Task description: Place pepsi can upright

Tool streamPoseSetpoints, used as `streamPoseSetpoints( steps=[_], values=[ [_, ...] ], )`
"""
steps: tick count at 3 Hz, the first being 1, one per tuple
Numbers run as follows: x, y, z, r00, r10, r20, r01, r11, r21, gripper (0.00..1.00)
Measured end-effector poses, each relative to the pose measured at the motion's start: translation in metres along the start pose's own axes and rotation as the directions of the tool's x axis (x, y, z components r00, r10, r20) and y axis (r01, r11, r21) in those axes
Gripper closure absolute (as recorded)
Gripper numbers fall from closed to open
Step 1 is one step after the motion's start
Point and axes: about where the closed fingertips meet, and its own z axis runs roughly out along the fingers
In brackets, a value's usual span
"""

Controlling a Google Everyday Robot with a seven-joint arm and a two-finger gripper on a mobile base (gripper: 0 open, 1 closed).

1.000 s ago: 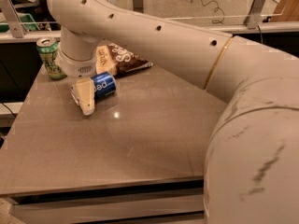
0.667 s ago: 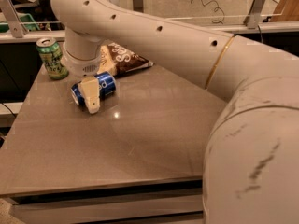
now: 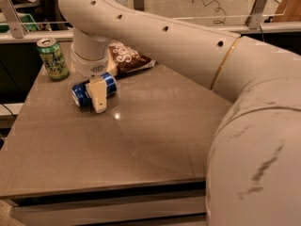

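The pepsi can (image 3: pixel 109 83), blue with a silver top, lies on its side on the table (image 3: pixel 141 140) at the back left, its top facing left. My gripper (image 3: pixel 97 97) comes down from the big white arm (image 3: pixel 155 36) and straddles the can's middle. One cream finger (image 3: pixel 98 98) shows in front of the can. The other is hidden behind it. The jaws stand open around the can, which rests on the table.
A green can (image 3: pixel 53 58) with yellow markings stands upright at the back left corner. A brown snack bag (image 3: pixel 126 59) lies behind the pepsi can. The arm's elbow fills the right foreground. A glass rail runs along the back.
My gripper has slid to the right, from the can's left end to over its middle. The pepsi can has stayed where it lay.
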Motion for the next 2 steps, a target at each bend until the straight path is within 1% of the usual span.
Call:
streamPoseSetpoints(
  steps=[1,2],
  values=[
    [-0.0016,0.0055,0.0015,1.0,0.007,0.015,-0.006,0.9996,-0.028,0.4],
    [-0.0023,0.0045,-0.0019,1.0,0.007,0.015,-0.007,0.9996,-0.028,0.62]
  ],
)
